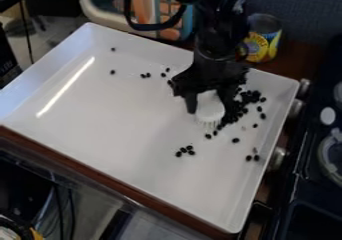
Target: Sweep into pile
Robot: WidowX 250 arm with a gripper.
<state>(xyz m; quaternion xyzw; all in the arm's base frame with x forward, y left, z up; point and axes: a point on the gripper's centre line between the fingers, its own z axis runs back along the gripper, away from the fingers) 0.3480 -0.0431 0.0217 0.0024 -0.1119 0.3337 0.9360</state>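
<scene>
White tray (120,119) on brown wood (294,66); jaws pinching white brush (210,108) beside black beans (250,97).

We see the black two-finger gripper (210,111) low over the white tray (120,119), a white brush (210,103) between its fingers, bristles down. We note the densest cluster of black beans (250,97) just beside the brush, toward the view's right. We count four beans grouped nearer the front; others lie scattered toward the back. Behind the tray, we record a can (272,29).
</scene>
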